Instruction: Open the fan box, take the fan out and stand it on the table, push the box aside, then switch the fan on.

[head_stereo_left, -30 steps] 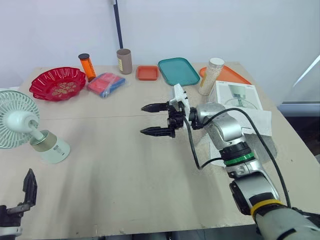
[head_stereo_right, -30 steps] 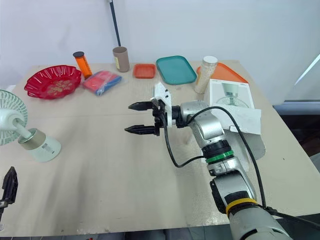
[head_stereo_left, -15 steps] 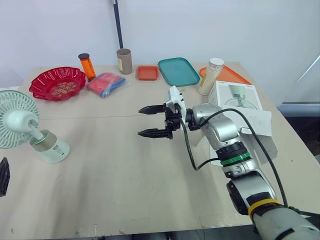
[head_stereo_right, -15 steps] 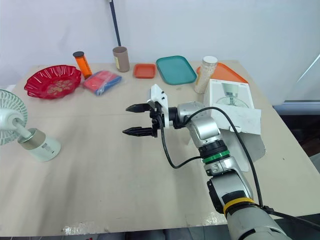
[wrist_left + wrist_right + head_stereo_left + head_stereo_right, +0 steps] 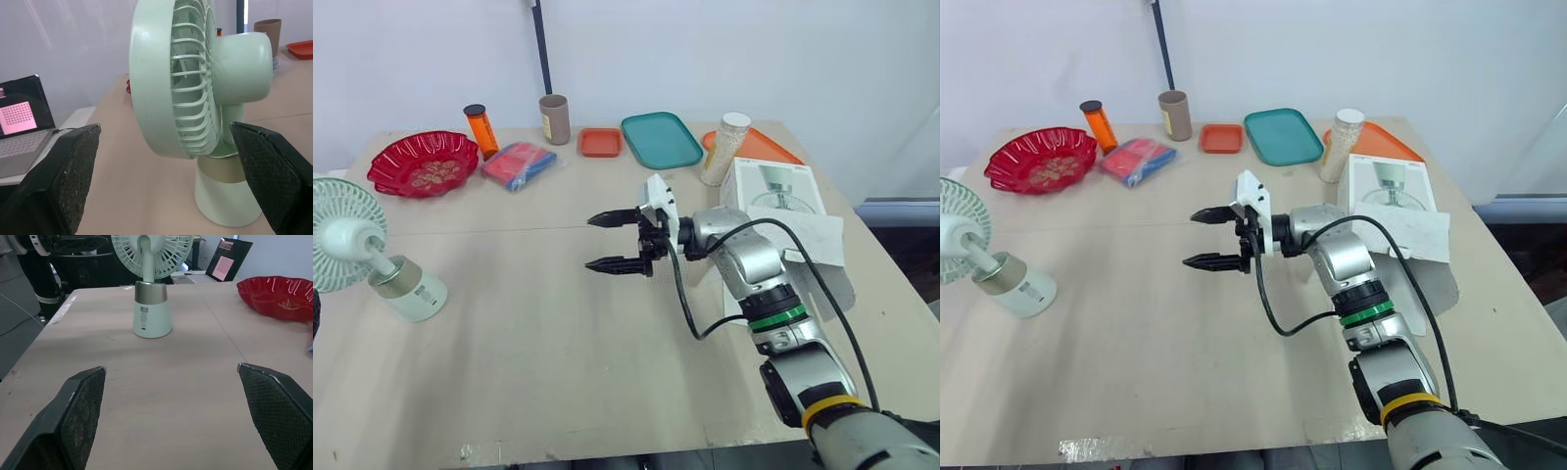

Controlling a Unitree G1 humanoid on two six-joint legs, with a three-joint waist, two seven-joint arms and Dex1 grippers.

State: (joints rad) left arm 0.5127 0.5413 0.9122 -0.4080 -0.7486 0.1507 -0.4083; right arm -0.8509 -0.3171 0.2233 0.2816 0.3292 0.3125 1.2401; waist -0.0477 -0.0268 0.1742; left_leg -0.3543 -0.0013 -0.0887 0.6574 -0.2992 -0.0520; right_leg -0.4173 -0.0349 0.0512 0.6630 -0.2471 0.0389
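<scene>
Fan (image 5: 374,257) stands upright near the left edge of the table (image 5: 529,333), out of the box (image 5: 773,186).

Handling, my judgement:
- Light: thin plastic grille, small hub, short tilted neck, squat base.
- Probably top-heavy. A push high on the head could tip it or skid it across the smooth tabletop.
- The grille bars look thin and easy to bend, so I would not take hold there.
- Best hold is the base, at the gold band or the white foot below it, which look stiff and round. I would steady it there while pressing the switch.
- I cannot see a switch from these angles.

Looks: pale mint-green round cage and motor housing, gold collar, white flared foot.

My left gripper (image 5: 164,128) is close beside the fan with its fingers wide apart. They frame the head and base in the wrist view, and I see no contact.

My right gripper (image 5: 590,243) hangs over mid-table, fingers apart and empty. It points toward the fan and is well apart from it.

The box lies at the right edge, behind the right arm.
</scene>
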